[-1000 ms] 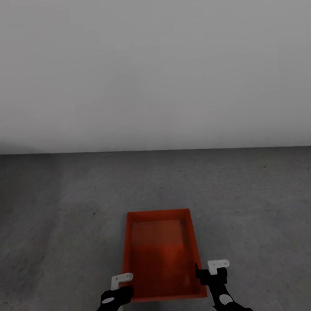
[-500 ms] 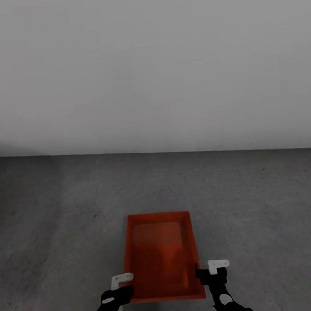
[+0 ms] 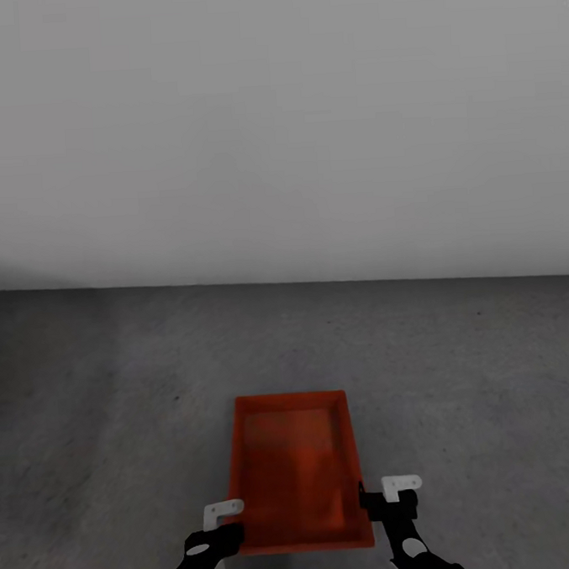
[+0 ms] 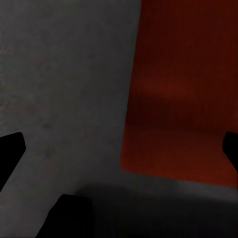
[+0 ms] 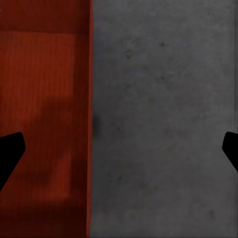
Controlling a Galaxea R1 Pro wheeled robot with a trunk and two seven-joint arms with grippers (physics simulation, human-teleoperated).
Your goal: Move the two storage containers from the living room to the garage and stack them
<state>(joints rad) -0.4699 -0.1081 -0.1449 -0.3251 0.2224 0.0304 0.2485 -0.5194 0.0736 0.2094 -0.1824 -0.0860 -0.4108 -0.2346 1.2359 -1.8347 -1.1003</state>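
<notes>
Head view puts the left pincer (image 3: 225,524) at the near left corner of the storage container (image 3: 296,473) and the right pincer (image 3: 392,497) by its right wall near the front; whether either touches the wall I cannot tell. Both wrist views show the dark fingertips set wide apart, nothing pinched between them, with the container's wall lying between the fingers. The orange-red container sits on the dark grey floor (image 3: 115,413), well short of the white wall (image 3: 275,125).
</notes>
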